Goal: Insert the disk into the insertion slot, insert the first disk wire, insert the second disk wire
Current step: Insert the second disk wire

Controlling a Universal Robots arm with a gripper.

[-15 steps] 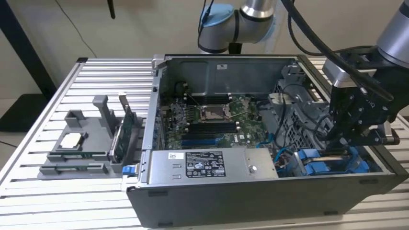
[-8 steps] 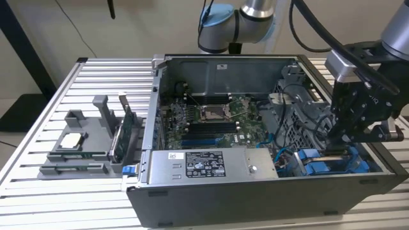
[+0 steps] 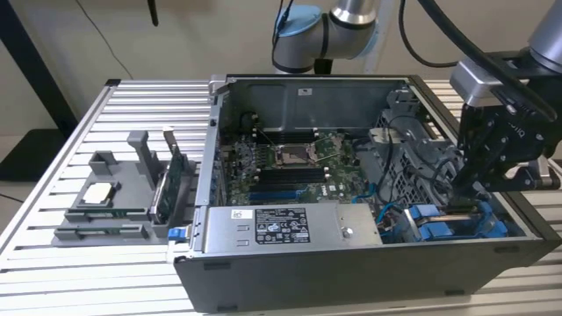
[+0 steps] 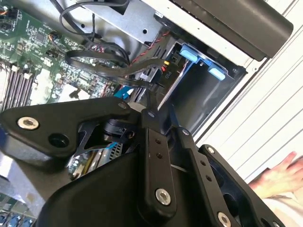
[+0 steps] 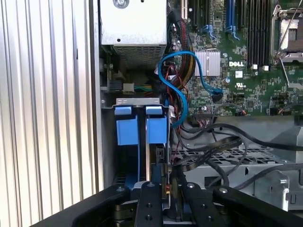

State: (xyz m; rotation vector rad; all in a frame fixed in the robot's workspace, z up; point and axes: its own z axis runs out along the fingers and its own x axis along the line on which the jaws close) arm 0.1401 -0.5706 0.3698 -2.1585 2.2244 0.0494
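Observation:
The disk (image 5: pixel 156 130), in its blue carrier, stands on edge inside the insertion slot (image 5: pixel 137 100), a grey metal bay in the case corner at the exterior view's right. It also shows as blue blocks (image 3: pixel 439 222) and as a silver face (image 4: pixel 174 85). My gripper (image 3: pixel 459 197) reaches down into that corner. Its fingers come together on a black disk wire connector (image 5: pixel 165 187) right beside the disk's end, with the gripper (image 4: pixel 147 97) closed around the black cable (image 4: pixel 94 59). Whether the connector is seated in the disk is hidden by the fingers.
A grey labelled power supply box (image 3: pixel 290 227) lies along the case's near side, with the motherboard (image 3: pixel 290 158) behind it. A blue cable (image 5: pixel 177 90) loops beside the bay. A grey fixture (image 3: pixel 114 191) holding a green card (image 3: pixel 176 171) stands outside the case. A hand (image 4: pixel 284 175) rests on the slatted table.

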